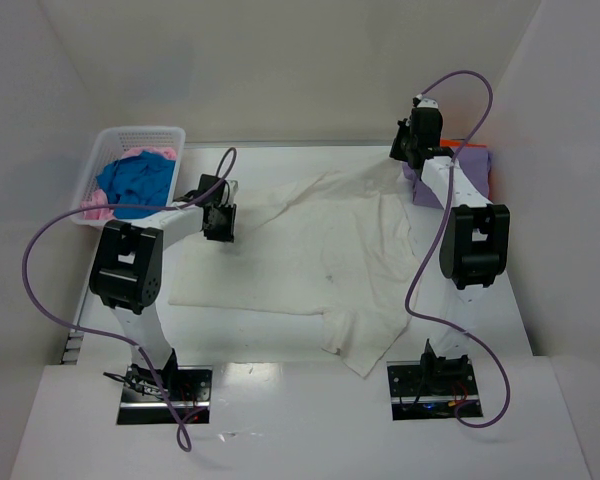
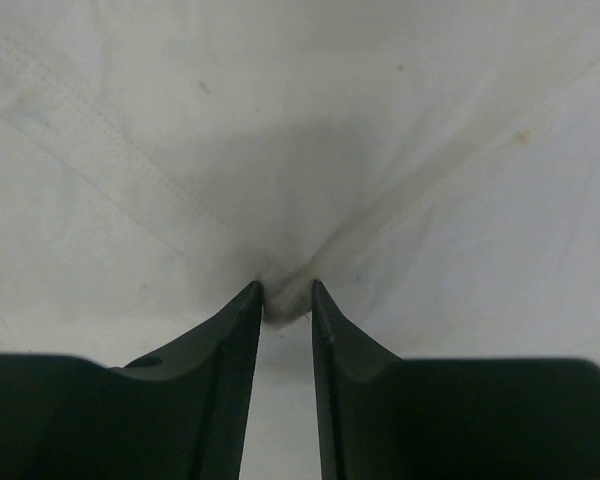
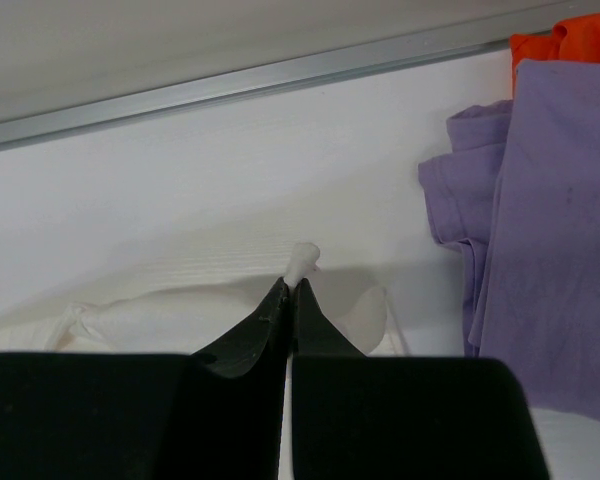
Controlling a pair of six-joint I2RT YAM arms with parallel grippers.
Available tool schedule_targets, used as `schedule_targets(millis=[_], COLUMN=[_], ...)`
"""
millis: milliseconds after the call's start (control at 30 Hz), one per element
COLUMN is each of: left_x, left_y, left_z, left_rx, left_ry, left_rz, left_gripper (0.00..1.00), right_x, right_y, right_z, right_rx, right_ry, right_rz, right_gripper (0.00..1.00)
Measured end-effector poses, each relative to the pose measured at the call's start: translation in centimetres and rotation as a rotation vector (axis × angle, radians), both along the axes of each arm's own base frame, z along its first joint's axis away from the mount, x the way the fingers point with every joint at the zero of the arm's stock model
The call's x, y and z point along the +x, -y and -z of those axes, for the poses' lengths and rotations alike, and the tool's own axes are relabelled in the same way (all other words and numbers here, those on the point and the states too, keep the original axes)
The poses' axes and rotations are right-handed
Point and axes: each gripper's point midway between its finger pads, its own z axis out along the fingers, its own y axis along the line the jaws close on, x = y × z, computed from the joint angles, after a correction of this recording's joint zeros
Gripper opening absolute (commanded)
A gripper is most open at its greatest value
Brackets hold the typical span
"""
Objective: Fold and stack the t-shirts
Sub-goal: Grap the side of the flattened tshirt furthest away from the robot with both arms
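Note:
A large cream-white t-shirt (image 1: 320, 250) lies spread across the middle of the table. My left gripper (image 1: 220, 218) is at the shirt's left edge. In the left wrist view its jaws (image 2: 286, 292) stand narrowly apart and pinch a small pucker of the cream cloth (image 2: 380, 150), with creases running out from the tips. My right gripper (image 1: 410, 150) is at the shirt's far right corner. In the right wrist view it (image 3: 290, 285) is shut on a nub of the white cloth (image 3: 303, 257). A lavender-purple t-shirt (image 1: 477, 165) lies folded at the far right on an orange one (image 1: 454, 143).
A white lattice basket (image 1: 115, 140) stands at the far left and holds a blue shirt (image 1: 135, 180) and a pink one (image 1: 98, 210). White walls close in the table on three sides. In the right wrist view the lavender shirt (image 3: 540, 230) and the orange one (image 3: 570, 40) lie just right of my fingers.

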Motion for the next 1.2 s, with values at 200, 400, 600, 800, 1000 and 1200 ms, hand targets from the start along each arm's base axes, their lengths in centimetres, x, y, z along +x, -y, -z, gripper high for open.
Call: schedule_targets(millis=[200, 400, 600, 800, 1000, 1200], left_x=[0.2, 0.4, 1.5, 7.9, 13.5, 15.5], left_y=[-0.4, -0.4, -0.7, -3.1, -8.0, -11.1], left_z=[-0.1, -0.2, -1.4, -9.6, -18.7, -17.4], left_rx=[0.016, 0.017, 0.04, 0.145, 0.249, 0.258], left_ry=[0.006, 0.009, 0.036, 0.255, 0.509, 0.501], left_rz=[-0.023, -0.022, -0.036, -0.099, -0.249, -0.307], left_gripper=[0.26, 0.0, 0.0, 0.0, 0.0, 0.0], right_x=[0.0, 0.0, 0.0, 0.0, 0.4, 0.7], right_y=[0.0, 0.0, 0.0, 0.1, 0.2, 0.1], right_z=[0.0, 0.0, 0.0, -0.1, -1.3, -2.0], right_rx=[0.0, 0.0, -0.001, -0.003, 0.0, 0.004], right_ry=[0.0, 0.0, 0.0, 0.001, 0.025, 0.039], right_rz=[0.0, 0.0, 0.001, 0.007, 0.012, 0.012], right_gripper=[0.0, 0.0, 0.0, 0.0, 0.0, 0.0])
